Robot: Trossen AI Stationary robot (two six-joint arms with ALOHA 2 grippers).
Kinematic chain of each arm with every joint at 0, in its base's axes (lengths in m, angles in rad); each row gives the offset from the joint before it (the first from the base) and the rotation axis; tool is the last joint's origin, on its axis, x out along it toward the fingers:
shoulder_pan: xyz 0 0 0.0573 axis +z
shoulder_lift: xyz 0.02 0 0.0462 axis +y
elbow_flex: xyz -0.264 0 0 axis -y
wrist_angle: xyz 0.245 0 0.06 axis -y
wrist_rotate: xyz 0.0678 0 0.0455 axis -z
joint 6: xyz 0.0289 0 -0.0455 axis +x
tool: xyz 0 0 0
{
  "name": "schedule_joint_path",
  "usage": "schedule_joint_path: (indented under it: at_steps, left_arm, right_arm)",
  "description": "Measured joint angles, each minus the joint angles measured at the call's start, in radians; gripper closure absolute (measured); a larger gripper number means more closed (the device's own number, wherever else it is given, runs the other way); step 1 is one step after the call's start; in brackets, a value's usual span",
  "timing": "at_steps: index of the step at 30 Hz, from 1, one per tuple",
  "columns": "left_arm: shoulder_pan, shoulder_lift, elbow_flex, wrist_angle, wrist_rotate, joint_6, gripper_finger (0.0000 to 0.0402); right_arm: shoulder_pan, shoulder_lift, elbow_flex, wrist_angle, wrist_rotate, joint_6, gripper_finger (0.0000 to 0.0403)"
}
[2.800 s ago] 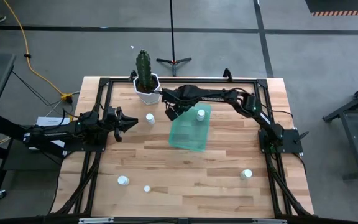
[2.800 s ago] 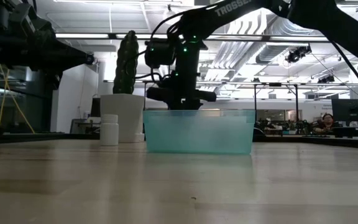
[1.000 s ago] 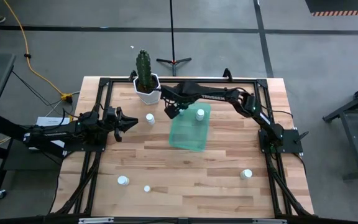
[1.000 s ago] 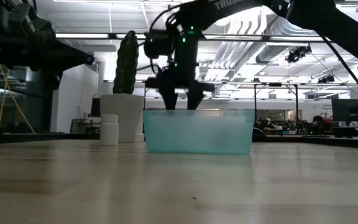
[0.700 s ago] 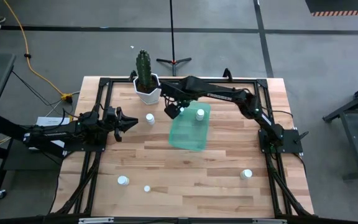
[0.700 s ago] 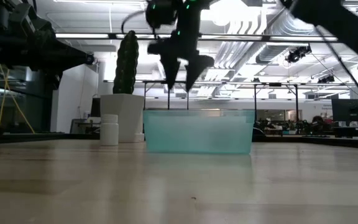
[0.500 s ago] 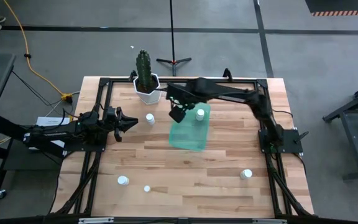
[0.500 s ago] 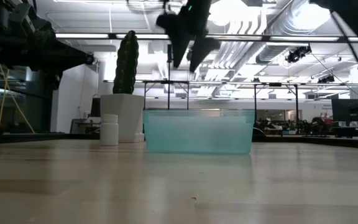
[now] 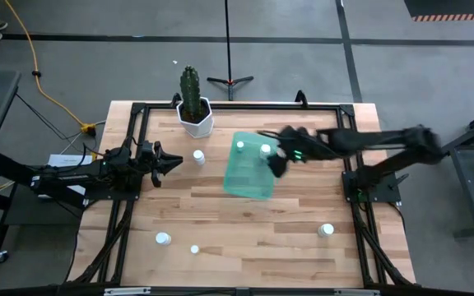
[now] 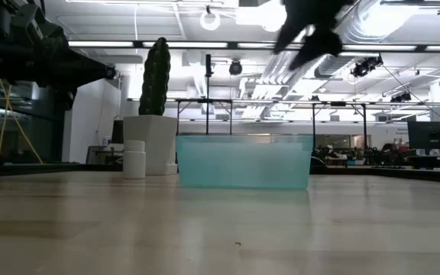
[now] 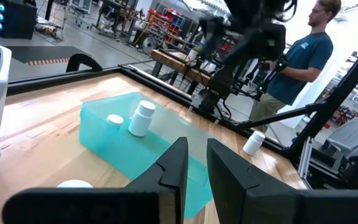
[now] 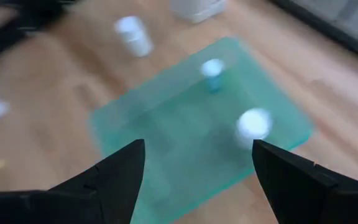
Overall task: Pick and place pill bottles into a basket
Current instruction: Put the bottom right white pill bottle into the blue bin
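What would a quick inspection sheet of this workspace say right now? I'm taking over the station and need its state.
Surface: wooden table, no spills seen.
Job's things: basket mid-table holds two pill bottles. Outside it: one bottle near the cactus pot, two at the near left, one at the near right.
Clutter: cactus pot at the far edge.
Grippers: right gripper open, empty, raised over the basket's right edge; left gripper at the table's left, narrow gap, nothing in it.
Cables: yellow cable on the floor, left.
Surroundings: tripod stand behind the table; a person standing beyond it.
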State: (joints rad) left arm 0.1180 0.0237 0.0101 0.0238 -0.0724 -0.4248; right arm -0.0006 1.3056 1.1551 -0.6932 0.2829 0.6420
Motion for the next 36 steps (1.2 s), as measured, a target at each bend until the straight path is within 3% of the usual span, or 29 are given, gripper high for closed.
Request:
schedule_joint_path:
  at_steps: [4,7,13,18,28,36]
  left_arm:
    - [0.0,0.0,0.0,0.0,0.0,0.0,0.0307]
    - [0.0,0.0,0.0,0.0,0.0,0.001,0.0307]
    - [0.0,0.0,0.0,0.004,-0.038,0.001,0.0307]
    - [0.0,0.0,0.0,0.011,-0.067,0.001,0.0307]
    - [0.0,0.0,0.0,0.012,-0.075,0.001,0.0307]
    - [0.0,0.0,0.0,0.012,-0.075,0.0,0.0307]
  right_arm:
    - [0.081,-0.229,-0.214,0.14,-0.081,0.086,0.0116]
    - [0.145,-0.361,-0.295,0.136,-0.131,0.176,0.0116]
    - [0.243,-0.481,-0.381,0.108,-0.353,0.379,0.0116]
    - [0.29,-0.467,-0.394,-0.019,-0.478,0.673,0.0116]
    - [0.487,-0.363,-0.39,-0.141,-0.388,1.02,0.0116]
    - [0.592,-0.226,-0.39,-0.204,-0.474,1.172,0.0116]
